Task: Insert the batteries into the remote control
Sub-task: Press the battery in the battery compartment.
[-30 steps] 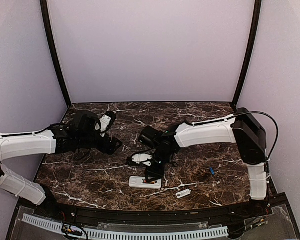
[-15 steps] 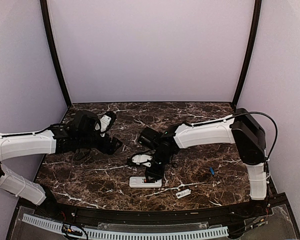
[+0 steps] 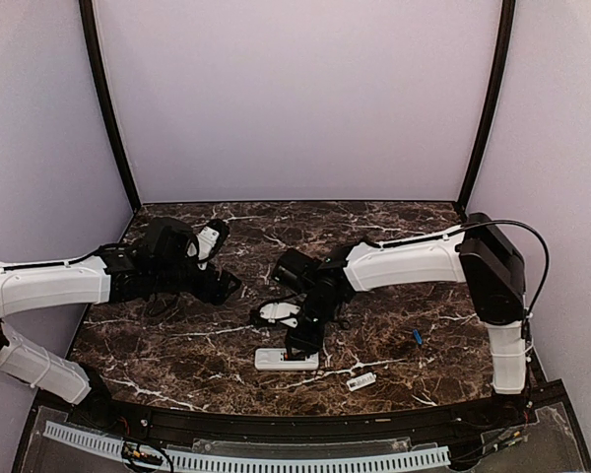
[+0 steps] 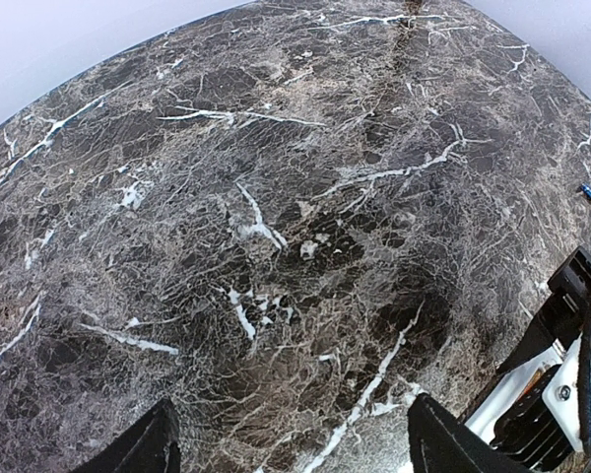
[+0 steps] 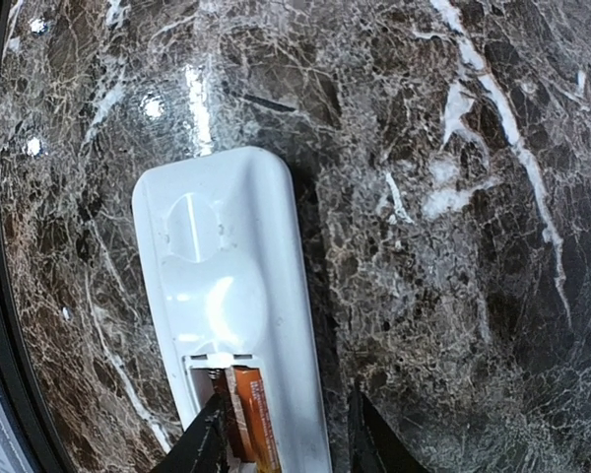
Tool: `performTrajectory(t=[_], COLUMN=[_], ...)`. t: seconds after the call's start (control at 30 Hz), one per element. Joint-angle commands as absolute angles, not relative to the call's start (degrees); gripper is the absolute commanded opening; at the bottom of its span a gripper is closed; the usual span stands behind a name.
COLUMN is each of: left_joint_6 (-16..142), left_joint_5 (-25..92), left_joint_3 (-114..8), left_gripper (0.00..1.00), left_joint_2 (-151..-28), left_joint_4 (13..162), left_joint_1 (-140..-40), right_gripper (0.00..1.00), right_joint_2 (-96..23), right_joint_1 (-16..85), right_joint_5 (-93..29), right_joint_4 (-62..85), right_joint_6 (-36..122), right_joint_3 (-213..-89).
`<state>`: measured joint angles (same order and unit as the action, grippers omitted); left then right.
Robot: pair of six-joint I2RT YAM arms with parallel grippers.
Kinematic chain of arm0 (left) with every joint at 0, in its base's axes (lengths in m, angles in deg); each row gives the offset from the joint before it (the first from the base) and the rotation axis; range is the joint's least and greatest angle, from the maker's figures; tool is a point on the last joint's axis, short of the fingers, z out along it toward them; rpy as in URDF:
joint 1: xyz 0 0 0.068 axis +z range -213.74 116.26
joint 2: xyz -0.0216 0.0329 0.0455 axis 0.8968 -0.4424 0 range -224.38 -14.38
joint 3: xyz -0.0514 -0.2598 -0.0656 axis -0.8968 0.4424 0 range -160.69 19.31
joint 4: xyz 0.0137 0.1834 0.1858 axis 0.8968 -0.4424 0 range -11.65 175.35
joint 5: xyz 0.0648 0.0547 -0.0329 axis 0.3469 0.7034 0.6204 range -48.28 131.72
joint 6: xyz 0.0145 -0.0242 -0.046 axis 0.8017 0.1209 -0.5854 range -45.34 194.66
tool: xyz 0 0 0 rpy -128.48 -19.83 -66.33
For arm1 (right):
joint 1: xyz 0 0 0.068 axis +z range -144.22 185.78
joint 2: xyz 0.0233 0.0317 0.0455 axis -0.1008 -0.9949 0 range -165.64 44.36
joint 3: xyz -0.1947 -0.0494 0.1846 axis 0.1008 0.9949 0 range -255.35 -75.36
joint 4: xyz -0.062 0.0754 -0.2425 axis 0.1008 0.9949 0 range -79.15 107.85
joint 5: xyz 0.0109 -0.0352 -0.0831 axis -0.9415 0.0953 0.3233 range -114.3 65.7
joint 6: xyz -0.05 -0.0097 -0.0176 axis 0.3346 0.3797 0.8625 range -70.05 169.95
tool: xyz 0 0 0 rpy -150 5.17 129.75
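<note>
Dark marble tabletop [image 3: 177, 340]; left pincer [image 4: 294, 424] and right pincer [image 5: 288, 414] gape empty; small orange cylindrical battery [image 5: 254, 424] looks light, slick: pinch mid-body.

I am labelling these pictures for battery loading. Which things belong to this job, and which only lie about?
Job: flat white plastic remote control; small orange cylindrical battery; small blue cylindrical battery.
Lying about: small loose white rectangular piece.
</note>
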<state>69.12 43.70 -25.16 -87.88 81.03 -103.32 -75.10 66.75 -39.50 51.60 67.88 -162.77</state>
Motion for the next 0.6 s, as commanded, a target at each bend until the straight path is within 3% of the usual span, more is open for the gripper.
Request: performTrajectory(t=[0.0, 0.27, 0.43, 0.57], left_joint_6=[69.8, 69.7, 69.6, 69.3], left_joint_5=[43.0, 43.1, 42.8, 42.1], left_joint_3=[-25.0, -25.0, -24.9, -25.1], left_gripper=[0.79, 0.79, 0.79, 0.79], left_joint_2=[-87.8, -87.6, -87.0, -86.9], left_joint_4=[81.7, 81.7, 81.8, 82.0], left_joint_1=[-103.0, -103.0, -103.0, -103.0], right_gripper=[0.40, 0.42, 0.43, 0.52], right_joint_2=[-71.2, -62.9, -53.7, -47.3], right_joint_1=[67.2, 61.9, 54.1, 48.4], right_joint_5=[-40.3, -37.7, -23.7, -14.8], right_joint_4=[51.4, 47.1, 49.0, 57.0], right_joint_6=[67.6, 53.1, 33.7, 20.4], right_joint_3=[-164.3, -162.8, -150.6, -141.0])
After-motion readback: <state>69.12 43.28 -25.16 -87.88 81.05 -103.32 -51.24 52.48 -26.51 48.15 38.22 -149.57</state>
